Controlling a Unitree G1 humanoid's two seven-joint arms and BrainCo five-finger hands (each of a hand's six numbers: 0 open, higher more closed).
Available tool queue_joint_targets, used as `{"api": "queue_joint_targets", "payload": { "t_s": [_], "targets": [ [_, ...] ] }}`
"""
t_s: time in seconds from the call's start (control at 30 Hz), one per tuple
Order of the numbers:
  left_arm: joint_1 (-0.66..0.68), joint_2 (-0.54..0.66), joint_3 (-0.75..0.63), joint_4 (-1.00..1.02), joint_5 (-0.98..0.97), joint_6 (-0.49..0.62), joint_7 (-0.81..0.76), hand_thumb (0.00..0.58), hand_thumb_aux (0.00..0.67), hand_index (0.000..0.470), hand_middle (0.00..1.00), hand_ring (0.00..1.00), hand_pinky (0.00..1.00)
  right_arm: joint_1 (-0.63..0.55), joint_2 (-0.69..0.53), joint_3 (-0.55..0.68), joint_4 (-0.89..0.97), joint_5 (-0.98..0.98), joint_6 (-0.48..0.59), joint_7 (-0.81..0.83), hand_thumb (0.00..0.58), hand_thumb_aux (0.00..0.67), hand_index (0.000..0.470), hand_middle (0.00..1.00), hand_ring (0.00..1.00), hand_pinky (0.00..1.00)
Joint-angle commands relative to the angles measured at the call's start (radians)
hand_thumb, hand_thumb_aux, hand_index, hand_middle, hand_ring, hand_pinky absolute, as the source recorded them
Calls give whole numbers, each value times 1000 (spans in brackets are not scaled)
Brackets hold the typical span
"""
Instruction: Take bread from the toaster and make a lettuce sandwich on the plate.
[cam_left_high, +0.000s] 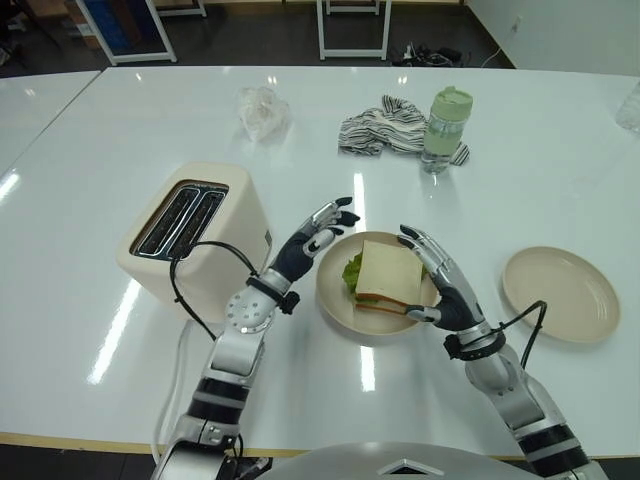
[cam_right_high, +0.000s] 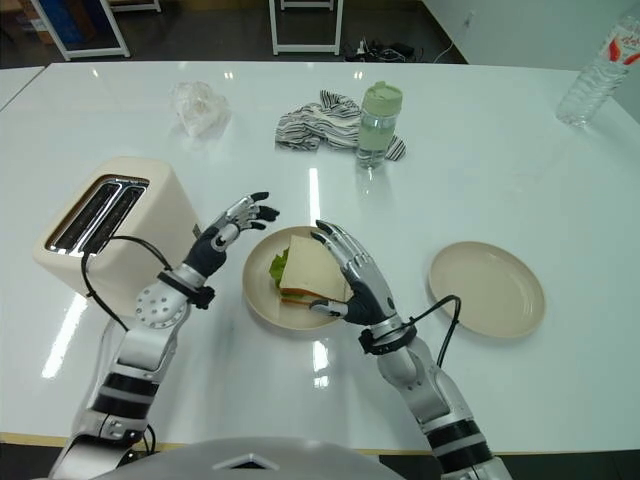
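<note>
In the left eye view, the white-bread sandwich with green lettuce (cam_left_high: 388, 275) lies on the round beige plate (cam_left_high: 335, 302), near the cream toaster (cam_left_high: 190, 235). The left robot hand (cam_left_high: 318, 238) is spread at the plate's left rim and holds nothing.

In the right eye view, the right robot hand (cam_right_high: 355, 277) is also spread, just beside the sandwich. The bread looks light and soft, so a gentle hold on its side edges seems safest.

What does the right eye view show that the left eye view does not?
Right eye view: the clear bottle almost whole at the far right. Left eye view: a wider strip of the neighbouring table at left. Both: the toaster, the sandwich on its plate between left robot hand and right robot hand, a second plate, green bottle, striped cloth.
</note>
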Motion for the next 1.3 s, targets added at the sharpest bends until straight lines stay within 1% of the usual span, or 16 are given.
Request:
{"api": "queue_joint_targets", "payload": {
  "t_s": [0.03,0.07,0.13,0.2,0.3,0.33,0.4,0.47,0.63,0.77,0.87,1.0,1.17,1.3],
  "targets": [
    [95,119,55,-215,19,58,-66,580,670,470,1000,1000,1000,89,-64,-103,-153,154,38,119,562,552,387,1000,1000,1000],
    [127,159,74,-265,40,69,-85,580,670,470,1000,1000,1000,118,-95,-135,-192,187,52,161,580,670,470,1000,1000,1000],
    [193,241,105,-341,99,98,-126,580,670,470,1000,1000,1000,196,-180,-198,-264,257,90,272,580,670,470,1000,1000,1000],
    [262,320,117,-389,144,116,-181,580,670,470,1000,1000,1000,301,-271,-257,-326,322,122,395,580,670,470,1000,1000,1000],
    [366,419,101,-445,199,175,-277,580,670,470,1000,1000,1000,433,-366,-304,-382,356,154,539,580,670,470,1000,1000,1000],
    [392,441,83,-454,205,199,-310,580,670,470,1000,1000,1000,452,-376,-296,-387,351,169,571,580,670,470,1000,1000,1000],
    [423,463,34,-456,225,254,-362,580,670,470,1000,1000,1000,454,-372,-247,-377,304,203,617,580,670,470,1000,1000,1000],
    [421,462,-16,-429,253,298,-385,580,670,470,1000,1000,1000,440,-351,-185,-356,221,242,641,580,670,470,1000,1000,1000],
    [356,409,-134,-332,332,315,-371,580,670,470,1000,1000,1000,350,-262,-25,-268,59,279,644,580,670,470,1000,1000,1000],
    [288,341,-223,-247,450,316,-297,580,670,470,1000,1000,1000,238,-191,56,-138,6,273,630,580,670,470,1000,1000,1000],
    [213,285,-260,-153,516,310,-228,580,670,470,1000,1000,1000,158,-156,81,-39,-44,272,590,580,670,470,1000,1000,1000],
    [112,222,-278,0,550,291,-154,580,670,470,1000,1000,1000,47,-116,94,67,-78,262,533,580,670,470,1000,1000,1000],
    [17,173,-286,147,572,271,-78,580,670,470,1000,1000,1000,-125,-66,115,231,-210,243,353,580,670,470,1000,1000,1000],
    [-67,126,-277,260,602,251,51,580,670,470,1000,1000,1000,-217,-42,134,346,-285,232,225,580,670,470,1000,1000,1000]
  ]
}}
